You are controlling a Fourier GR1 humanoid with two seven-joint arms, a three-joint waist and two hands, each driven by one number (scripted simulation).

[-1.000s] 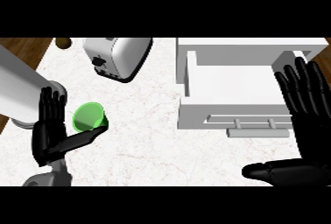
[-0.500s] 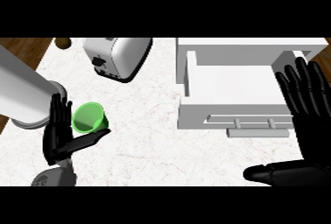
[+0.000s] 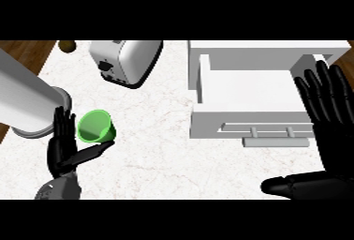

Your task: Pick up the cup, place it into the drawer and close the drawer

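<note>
Green cup (image 3: 95, 126) sat on the counter (image 3: 159, 154) at the left, left hand (image 3: 63, 147) just beside it with straight fingers and thumb beneath, open drawer (image 3: 252, 101) well right, right hand (image 3: 325, 108) resting, fingers spread, toaster (image 3: 124, 61) behind.

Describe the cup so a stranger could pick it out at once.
Start at the big white cylinder at the counter's left edge. Just to its right, beside the left hand, sits the cup. It is the only green thing on the counter; the toaster and drawer are silver and white.
</note>
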